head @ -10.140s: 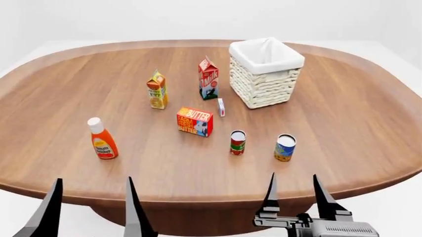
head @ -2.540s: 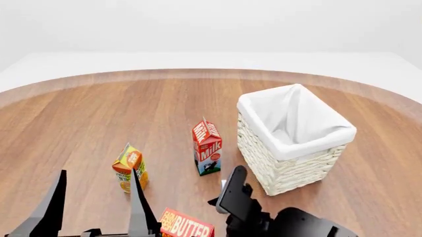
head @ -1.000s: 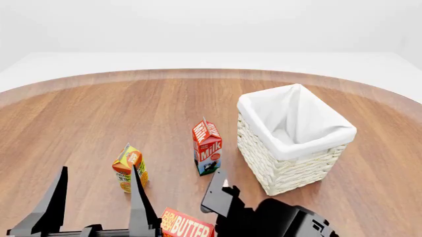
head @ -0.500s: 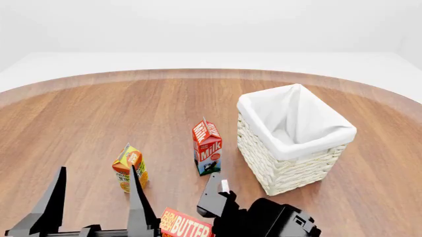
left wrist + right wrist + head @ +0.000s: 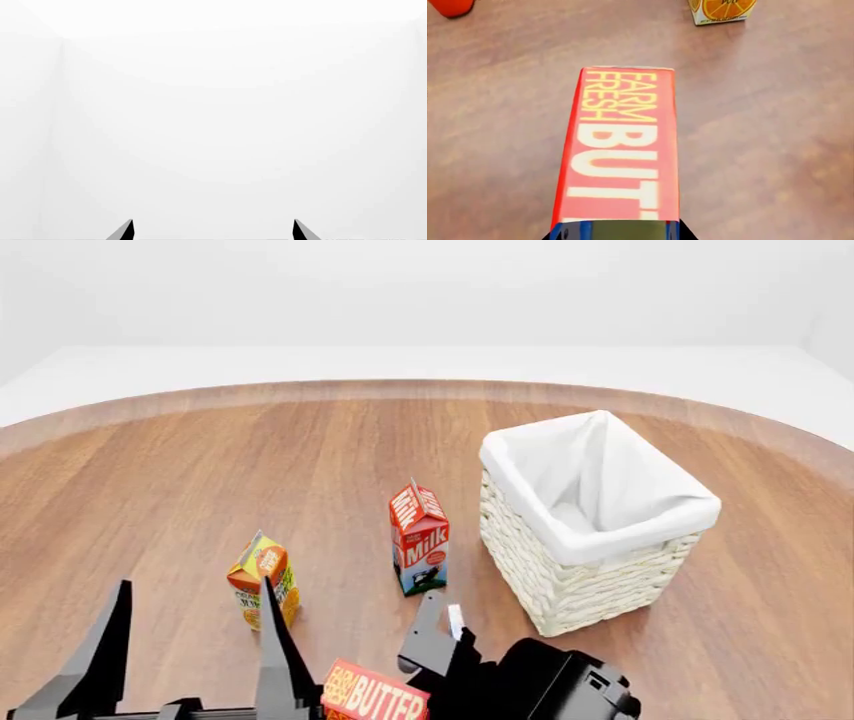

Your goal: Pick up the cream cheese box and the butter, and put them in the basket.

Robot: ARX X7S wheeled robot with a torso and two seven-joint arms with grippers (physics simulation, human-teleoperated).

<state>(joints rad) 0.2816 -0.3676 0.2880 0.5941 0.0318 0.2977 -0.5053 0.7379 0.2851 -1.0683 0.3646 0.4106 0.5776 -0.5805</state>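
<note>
The small white cream cheese box (image 5: 457, 618) stands on the table between the butter and the basket. In the right wrist view the butter fills the gap between my jaw tips. My right gripper (image 5: 445, 628) (image 5: 617, 234) is closing on the butter, low at the table. The red-orange butter (image 5: 374, 697) (image 5: 620, 145) lies just in front of the cream cheese box. The white wicker basket (image 5: 574, 580) stands to the right. My left gripper (image 5: 187, 665) (image 5: 212, 231) is open and empty, left of the butter.
A red-and-white milk carton (image 5: 419, 537) stands just behind the cream cheese box, left of the basket. An orange juice carton (image 5: 263, 578) (image 5: 720, 10) stands by my left gripper's inner finger. A red bottle (image 5: 450, 6) shows at the right wrist view's corner.
Over the last 2.5 s my right gripper has slid left and a little lower, around the butter. In the last half second it barely moves. The left gripper stays put.
</note>
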